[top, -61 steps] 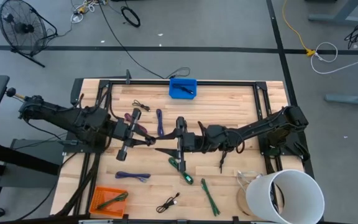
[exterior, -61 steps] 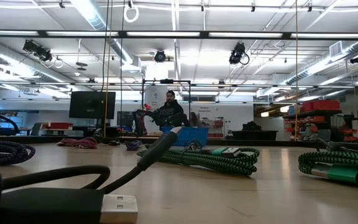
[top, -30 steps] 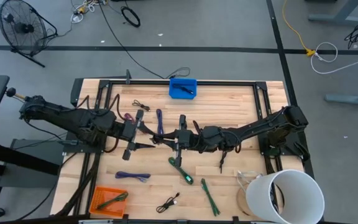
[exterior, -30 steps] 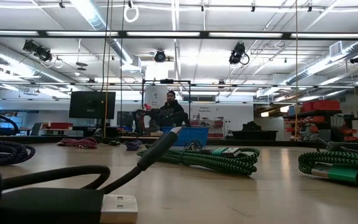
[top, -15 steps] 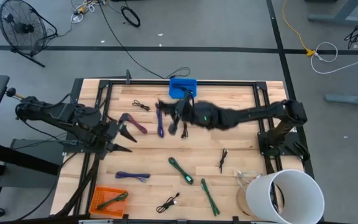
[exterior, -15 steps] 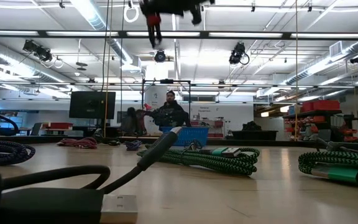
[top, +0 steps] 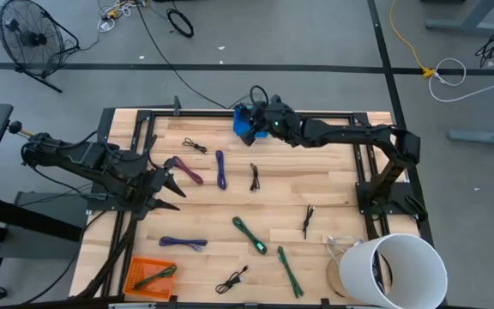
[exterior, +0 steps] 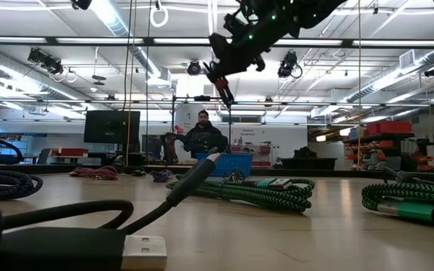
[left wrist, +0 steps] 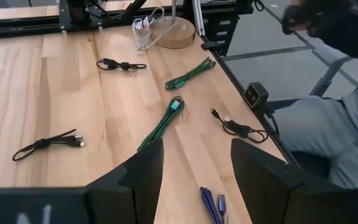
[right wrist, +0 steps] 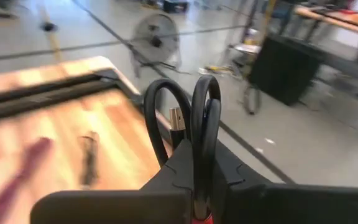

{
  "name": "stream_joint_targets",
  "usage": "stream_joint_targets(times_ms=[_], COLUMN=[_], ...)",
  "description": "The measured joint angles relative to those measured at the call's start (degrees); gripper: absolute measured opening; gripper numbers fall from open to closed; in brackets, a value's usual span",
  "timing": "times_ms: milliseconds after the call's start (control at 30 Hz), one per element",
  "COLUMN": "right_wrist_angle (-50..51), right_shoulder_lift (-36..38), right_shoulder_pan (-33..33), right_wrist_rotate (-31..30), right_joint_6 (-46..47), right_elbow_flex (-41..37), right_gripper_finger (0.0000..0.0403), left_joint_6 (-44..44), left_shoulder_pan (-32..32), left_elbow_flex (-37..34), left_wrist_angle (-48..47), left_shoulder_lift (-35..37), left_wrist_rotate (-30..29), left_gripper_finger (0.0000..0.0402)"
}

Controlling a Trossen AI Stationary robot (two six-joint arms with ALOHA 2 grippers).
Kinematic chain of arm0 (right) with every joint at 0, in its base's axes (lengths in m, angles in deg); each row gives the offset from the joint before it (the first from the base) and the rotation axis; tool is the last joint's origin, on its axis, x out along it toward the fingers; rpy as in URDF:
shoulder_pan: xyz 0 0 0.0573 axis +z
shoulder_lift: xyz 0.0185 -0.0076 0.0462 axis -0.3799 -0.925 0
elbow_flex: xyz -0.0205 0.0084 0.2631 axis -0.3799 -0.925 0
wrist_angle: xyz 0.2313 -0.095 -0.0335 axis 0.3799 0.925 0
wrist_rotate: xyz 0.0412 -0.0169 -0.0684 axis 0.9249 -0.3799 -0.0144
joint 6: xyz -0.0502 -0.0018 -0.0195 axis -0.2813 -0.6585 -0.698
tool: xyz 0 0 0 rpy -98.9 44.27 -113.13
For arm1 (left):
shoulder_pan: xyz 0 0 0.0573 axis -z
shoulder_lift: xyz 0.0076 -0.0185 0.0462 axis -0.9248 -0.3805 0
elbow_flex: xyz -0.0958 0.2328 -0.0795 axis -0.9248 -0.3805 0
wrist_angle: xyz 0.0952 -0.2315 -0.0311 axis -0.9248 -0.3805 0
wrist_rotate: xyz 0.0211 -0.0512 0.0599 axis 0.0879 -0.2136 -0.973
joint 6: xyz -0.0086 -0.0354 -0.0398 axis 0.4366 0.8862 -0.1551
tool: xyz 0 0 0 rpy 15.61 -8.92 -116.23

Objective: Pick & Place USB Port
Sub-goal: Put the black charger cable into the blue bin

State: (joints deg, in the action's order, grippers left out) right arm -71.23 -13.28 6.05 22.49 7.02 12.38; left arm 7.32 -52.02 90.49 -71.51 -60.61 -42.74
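High view: the right gripper (top: 254,100) is pressed together on a looped black USB cable (right wrist: 194,127), raised over the blue plastic bin (top: 243,125) at the far edge of the wooden table (top: 333,154). The left gripper (top: 174,183) is spread wide near the left edge, beside a maroon cable (top: 183,168).

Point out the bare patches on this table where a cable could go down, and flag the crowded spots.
Bare wood lies along the far edge between the blue bin and the right frame rail, and between the black cable and that rail. The near strip is crowded: green cable, purple cable, orange tray, white bucket.
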Motion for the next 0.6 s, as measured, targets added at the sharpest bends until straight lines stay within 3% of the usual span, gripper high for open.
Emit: stream_joint_targets(times_ms=[600], right_wrist_angle=[1.8], right_shoulder_lift=[-5.3], right_shoulder_pan=[-6.7], right_wrist_rotate=[-3.2], right_joint_6=[-3.2], right_elbow_flex=[0.0], right_gripper_finger=[0.0010], left_joint_6=[-2.4], left_shoulder_pan=[0.0], left_elbow_flex=[0.0], left_wrist_angle=[1.5], left_shoulder_lift=[0.0], left_wrist_rotate=[-0.1], left_gripper_finger=[0.0193])
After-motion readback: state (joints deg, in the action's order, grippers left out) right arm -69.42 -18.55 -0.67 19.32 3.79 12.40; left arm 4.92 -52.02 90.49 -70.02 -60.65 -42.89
